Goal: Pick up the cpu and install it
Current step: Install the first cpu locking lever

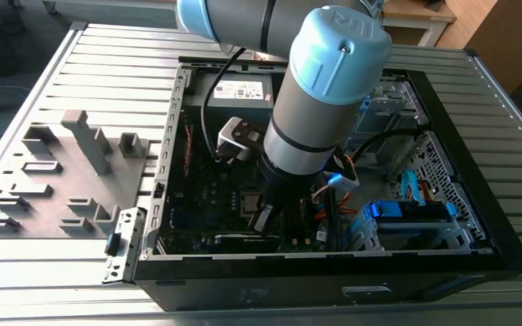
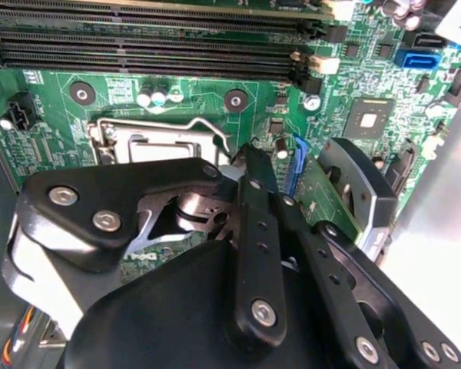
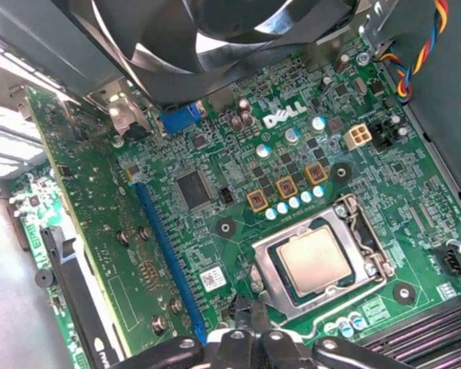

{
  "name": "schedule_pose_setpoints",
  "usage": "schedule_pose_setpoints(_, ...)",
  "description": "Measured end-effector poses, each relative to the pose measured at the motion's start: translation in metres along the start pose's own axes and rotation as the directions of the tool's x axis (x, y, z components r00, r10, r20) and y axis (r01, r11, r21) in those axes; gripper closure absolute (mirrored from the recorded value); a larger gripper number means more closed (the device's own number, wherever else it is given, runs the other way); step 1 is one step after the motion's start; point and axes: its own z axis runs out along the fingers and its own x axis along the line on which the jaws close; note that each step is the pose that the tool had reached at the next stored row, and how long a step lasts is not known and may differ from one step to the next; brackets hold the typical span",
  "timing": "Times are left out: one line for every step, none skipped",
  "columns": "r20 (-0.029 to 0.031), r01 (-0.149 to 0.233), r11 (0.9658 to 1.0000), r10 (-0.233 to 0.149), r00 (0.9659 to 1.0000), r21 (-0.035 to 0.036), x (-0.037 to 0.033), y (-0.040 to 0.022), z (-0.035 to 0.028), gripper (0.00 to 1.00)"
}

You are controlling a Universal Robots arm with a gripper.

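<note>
We see the grey and pale-blue robot arm coming in from the far side. Its last segment points steeply down into the open black computer case, which lies flat on the slatted metal counter. The black end effector hangs low over the green motherboard. In both wrist views its tips look pressed together, just beside a corner of the socket.

The small square cpu with the silver-grey metal top lies flat in the socket, inside the silver metal frame. It sits apart from the tips.

Room here is tight. A long blue slot runs close by on one side, and a black round fan stands over the far part of the board. In the second wrist view, dark memory slots line the board beyond the socket. On the exterior view's left, a grey moulded fixture tray rests on the counter beside the case wall.

In the exterior view the arm hides part of the board. In the second wrist view the end effector's own linkage covers the near half of the socket. We cannot tell whether the tips touch the board.
</note>
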Motion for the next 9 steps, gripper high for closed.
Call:
schedule_pose_setpoints(0.0000,0.000,1.0000,0.000,1.0000,0.0000,0.0000,0.0000,0.0004,0.89)
schedule_pose_setpoints(-0.0001,0.000,1.0000,0.000,1.0000,0.0000,-0.0001,0.0000,0.0006,0.89)
schedule_pose_setpoints(0.0000,0.000,1.0000,0.000,1.0000,0.0000,-0.0003,0.0000,0.0008,0.89)
schedule_pose_setpoints(0.0003,0.000,1.0000,0.000,1.0000,0.0000,-0.0005,0.0000,0.0010,0.89)
schedule_pose_setpoints(0.0005,0.000,1.0000,0.000,1.0000,-0.0001,-0.0006,0.0000,0.0010,0.89)
schedule_pose_setpoints(0.0015,0.000,1.0000,0.000,1.0000,-0.0007,-0.0008,0.0000,0.0010,0.89)
schedule_pose_setpoints(0.0017,0.000,1.0000,0.000,1.0000,-0.0007,-0.0011,-0.0002,0.0009,0.89)
schedule_pose_setpoints(0.0018,0.000,1.0000,0.000,1.0000,-0.0008,-0.0015,-0.0006,0.0009,0.89)
schedule_pose_setpoints(0.0017,0.000,1.0000,0.000,1.0000,-0.0008,-0.0019,-0.0011,0.0007,0.89)
